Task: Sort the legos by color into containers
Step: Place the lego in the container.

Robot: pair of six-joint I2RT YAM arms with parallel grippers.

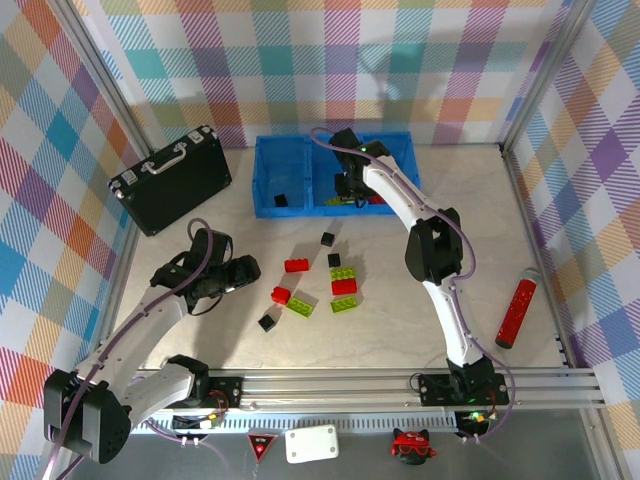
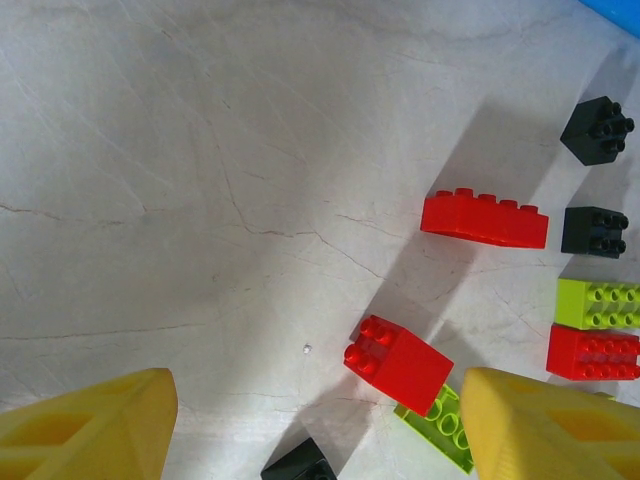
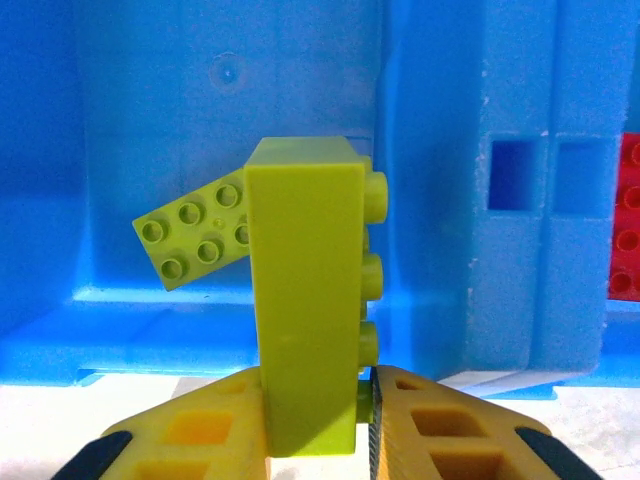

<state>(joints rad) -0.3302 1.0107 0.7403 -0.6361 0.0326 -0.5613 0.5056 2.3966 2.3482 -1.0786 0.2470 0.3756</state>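
Tray (image 3: 500, 280) behind upright lego (image 3: 305, 300), studs right

black case (image 1: 172, 180): back left, silver handle | red cylinder (image 1: 518, 308): right side | table (image 1: 480, 220): pale marble

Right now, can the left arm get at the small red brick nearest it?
Probably yes: the left gripper is open, the small red brick lies just ahead of its fingers, nothing over it. The lime brick right beside it may get nudged.
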